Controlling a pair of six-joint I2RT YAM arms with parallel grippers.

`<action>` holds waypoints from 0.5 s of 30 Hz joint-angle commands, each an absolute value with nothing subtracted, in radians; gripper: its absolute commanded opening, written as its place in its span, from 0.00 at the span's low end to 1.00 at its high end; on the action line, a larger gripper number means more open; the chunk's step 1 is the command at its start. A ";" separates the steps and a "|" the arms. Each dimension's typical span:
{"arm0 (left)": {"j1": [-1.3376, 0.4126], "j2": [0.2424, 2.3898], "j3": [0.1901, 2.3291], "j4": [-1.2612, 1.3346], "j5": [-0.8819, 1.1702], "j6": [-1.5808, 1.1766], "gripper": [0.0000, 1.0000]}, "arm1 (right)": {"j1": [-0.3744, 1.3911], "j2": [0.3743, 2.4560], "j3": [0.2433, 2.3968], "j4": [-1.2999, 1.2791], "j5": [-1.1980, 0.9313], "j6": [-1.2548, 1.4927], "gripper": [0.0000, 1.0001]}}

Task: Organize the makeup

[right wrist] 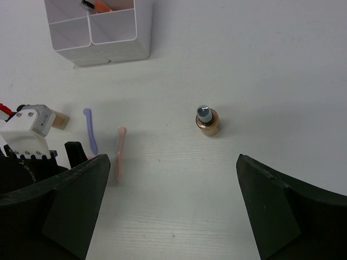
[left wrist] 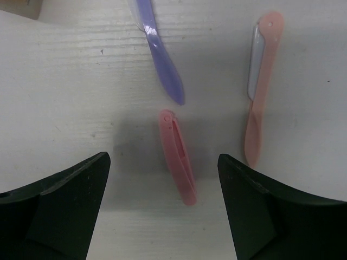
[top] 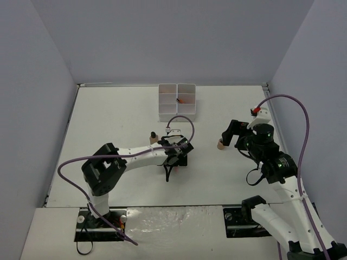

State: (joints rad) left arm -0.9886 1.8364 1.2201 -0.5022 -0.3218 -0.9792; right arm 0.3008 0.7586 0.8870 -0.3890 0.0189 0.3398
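Between the wide-apart jaws of the left gripper point(left wrist: 162, 179), a pink stick point(left wrist: 178, 160) lies untouched on the tabletop point(left wrist: 65, 81), a purple stick point(left wrist: 162, 59) and a peach stick point(left wrist: 260, 92) just beyond, while the jaws of the right gripper point(right wrist: 171, 162) gape wide short of an upright tan bottle point(right wrist: 207, 121).

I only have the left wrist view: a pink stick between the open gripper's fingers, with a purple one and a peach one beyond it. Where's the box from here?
Observer: The white compartment box stands at the far middle of the table, beyond the left gripper.
Operator: Anything in it?
Observer: One compartment holds an orange item.
Operator: And the right arm?
Observer: The right gripper is open. A tan bottle stands upright on the table beyond it, untouched.
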 commanded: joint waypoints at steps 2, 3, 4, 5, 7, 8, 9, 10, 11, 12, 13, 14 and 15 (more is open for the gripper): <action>-0.994 1.840 1.245 -0.491 -0.293 -1.035 0.68 | 0.296 0.744 0.891 -0.375 0.028 0.308 1.00; -0.994 1.843 1.238 -0.491 -0.289 -1.041 0.66 | 0.296 0.745 0.892 -0.376 0.034 0.306 1.00; -0.995 1.844 1.231 -0.490 -0.287 -1.047 0.64 | 0.296 0.746 0.893 -0.375 0.040 0.307 1.00; -0.996 1.847 1.223 -0.489 -0.284 -1.054 0.60 | 0.296 0.748 0.896 -0.375 0.042 0.306 1.00; -0.996 1.849 1.208 -0.490 -0.278 -1.071 0.47 | 0.297 0.762 0.908 -0.376 0.041 0.303 1.00; -0.997 1.847 1.204 -0.493 -0.278 -1.075 0.40 | 0.296 0.771 0.916 -0.376 0.040 0.301 1.00; -0.999 1.845 1.201 -0.497 -0.279 -1.077 0.34 | 0.296 0.779 0.923 -0.376 0.040 0.298 1.00; -1.001 1.842 1.200 -0.499 -0.283 -1.077 0.26 | 0.296 0.785 0.930 -0.376 0.040 0.295 1.00; -1.004 1.836 1.199 -0.500 -0.287 -1.077 0.18 | 0.296 0.791 0.936 -0.376 0.039 0.291 1.00; -1.006 1.827 1.195 -0.501 -0.293 -1.077 0.10 | 0.296 0.798 0.942 -0.376 0.038 0.284 1.00; -1.008 1.818 1.193 -0.502 -0.297 -1.077 0.03 | 0.296 0.804 0.948 -0.375 0.036 0.278 1.00; -1.008 1.809 1.195 -0.502 -0.302 -1.074 0.00 | 0.296 0.808 0.954 -0.374 0.034 0.272 1.00; -1.008 1.799 1.200 -0.504 -0.309 -1.065 0.00 | 0.296 0.811 0.962 -0.374 0.032 0.265 1.00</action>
State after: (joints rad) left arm -0.9940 1.8536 1.2090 -0.4890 -0.3073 -1.0506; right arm 0.3008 0.7854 0.8951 -0.4164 0.0216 0.3028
